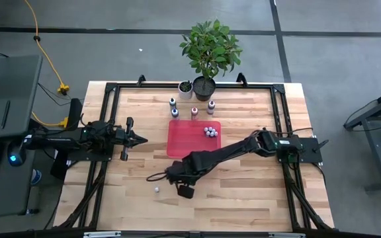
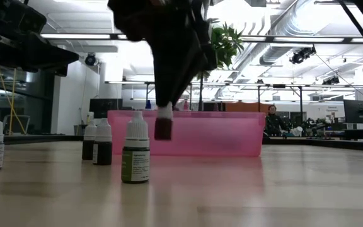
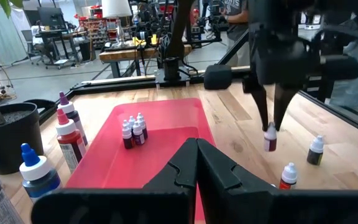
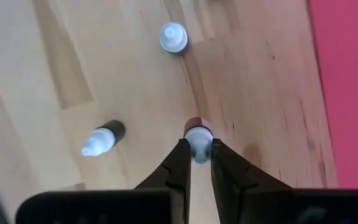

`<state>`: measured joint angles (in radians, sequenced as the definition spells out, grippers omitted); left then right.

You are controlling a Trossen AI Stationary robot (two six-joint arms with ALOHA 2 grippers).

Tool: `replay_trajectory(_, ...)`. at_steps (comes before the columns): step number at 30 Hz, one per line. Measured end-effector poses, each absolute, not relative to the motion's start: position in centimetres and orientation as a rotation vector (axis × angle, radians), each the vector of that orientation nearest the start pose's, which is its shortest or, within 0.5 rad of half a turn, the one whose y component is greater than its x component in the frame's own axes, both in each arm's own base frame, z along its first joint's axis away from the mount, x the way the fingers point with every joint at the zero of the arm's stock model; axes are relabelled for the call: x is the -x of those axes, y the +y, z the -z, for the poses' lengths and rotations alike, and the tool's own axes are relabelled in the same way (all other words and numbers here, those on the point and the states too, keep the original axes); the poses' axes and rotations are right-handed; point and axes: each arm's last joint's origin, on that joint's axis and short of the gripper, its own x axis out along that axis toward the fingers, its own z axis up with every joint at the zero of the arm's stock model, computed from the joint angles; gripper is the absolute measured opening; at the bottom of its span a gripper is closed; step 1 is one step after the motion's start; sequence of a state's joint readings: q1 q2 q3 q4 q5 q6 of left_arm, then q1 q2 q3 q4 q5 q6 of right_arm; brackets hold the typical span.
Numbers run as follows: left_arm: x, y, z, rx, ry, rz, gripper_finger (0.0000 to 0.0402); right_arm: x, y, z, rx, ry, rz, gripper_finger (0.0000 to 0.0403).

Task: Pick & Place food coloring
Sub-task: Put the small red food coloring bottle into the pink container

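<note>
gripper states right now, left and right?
Left gripper: shut, empty, waiting beside the tray.
Right gripper: shut on a bottle by its cap, lifted just off the table.

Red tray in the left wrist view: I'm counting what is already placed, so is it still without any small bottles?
No: a cluster of small white-capped bottles already stands on the red tray, toward its far end.

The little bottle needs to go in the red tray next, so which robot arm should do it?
Right. Its end effector already grips the little bottle beside the red tray; the left end effector waits empty, shut.
</note>
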<state>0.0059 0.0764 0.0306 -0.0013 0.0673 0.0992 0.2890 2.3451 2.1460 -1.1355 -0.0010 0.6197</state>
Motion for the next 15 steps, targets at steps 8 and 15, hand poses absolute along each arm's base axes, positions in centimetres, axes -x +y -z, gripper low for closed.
replay_trajectory(8, -10.1, -0.1, -16.8, -0.097, 0.044, 0.064, 0.0, -44.9, 13.3, -24.3, -0.437, 1.287, 0.21, 0.0033)
replay_trajectory(15, -10.1, -0.1, -16.8, -0.098, 0.044, 0.064, 0.0, -43.7, 12.2, -28.2, -0.43, 1.175, 0.249, 0.0033)
